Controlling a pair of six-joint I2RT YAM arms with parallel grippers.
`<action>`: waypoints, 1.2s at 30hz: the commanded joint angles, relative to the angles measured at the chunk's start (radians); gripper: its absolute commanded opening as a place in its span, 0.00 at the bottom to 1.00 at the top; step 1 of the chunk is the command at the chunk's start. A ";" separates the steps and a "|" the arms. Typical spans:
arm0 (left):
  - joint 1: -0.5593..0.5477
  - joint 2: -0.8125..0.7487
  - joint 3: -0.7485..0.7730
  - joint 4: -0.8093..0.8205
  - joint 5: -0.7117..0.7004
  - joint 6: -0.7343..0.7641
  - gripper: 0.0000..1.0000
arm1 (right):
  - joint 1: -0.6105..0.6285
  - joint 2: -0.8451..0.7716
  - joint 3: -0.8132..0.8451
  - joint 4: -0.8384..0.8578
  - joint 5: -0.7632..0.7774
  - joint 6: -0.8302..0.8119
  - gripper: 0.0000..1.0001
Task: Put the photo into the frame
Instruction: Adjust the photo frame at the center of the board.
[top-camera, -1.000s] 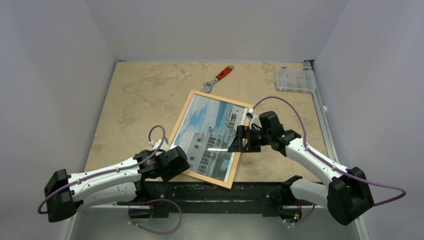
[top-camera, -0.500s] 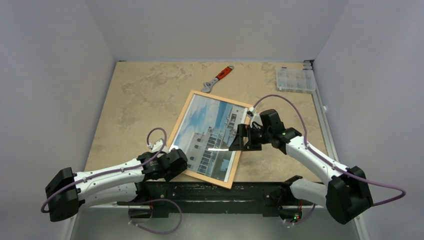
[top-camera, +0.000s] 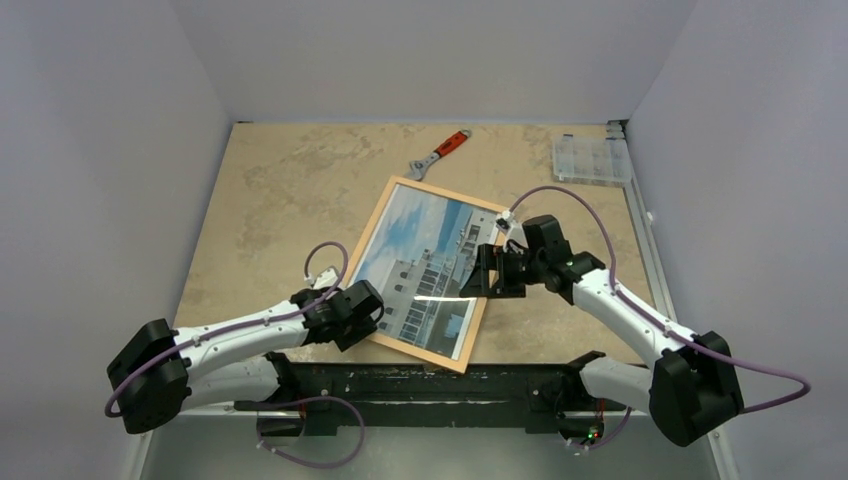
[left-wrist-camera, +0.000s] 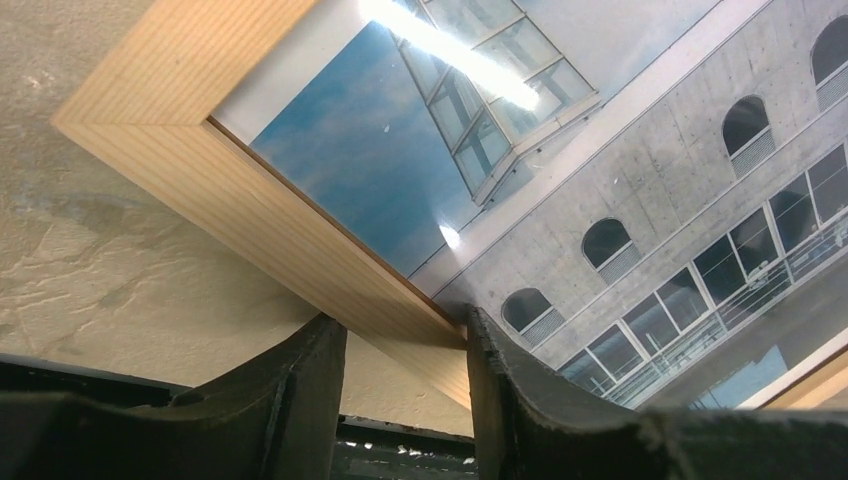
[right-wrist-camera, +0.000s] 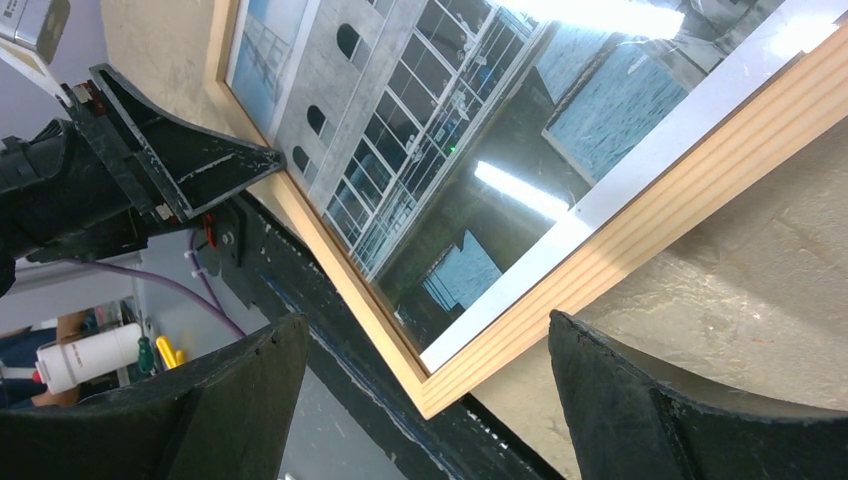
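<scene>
glossy building-and-sky photo (top-camera: 425, 265): inside thin light-wood rectangular frame (left-wrist-camera: 150, 60), flat on tan tabletop (top-camera: 280, 190) | left pincer (left-wrist-camera: 403, 325): half-closed astride frame edge, grip unclear | right pincer (right-wrist-camera: 425, 320): wide open, empty, by frame corner

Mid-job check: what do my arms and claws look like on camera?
The left arm and right arm: white shells, black joint housings, a looping purple cable each. The left claw and right claw: matte black, wedge-shaped fingers, scuffed edges.
</scene>
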 joint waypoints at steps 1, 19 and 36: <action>0.004 0.057 0.031 0.003 -0.014 0.143 0.10 | -0.022 0.002 0.032 -0.003 -0.002 -0.031 0.88; 0.026 0.042 0.073 0.031 -0.009 0.482 0.00 | -0.116 0.024 0.041 -0.026 -0.041 -0.088 0.88; 0.172 0.328 0.347 0.069 0.003 0.704 0.00 | -0.153 0.034 0.041 -0.039 -0.051 -0.117 0.88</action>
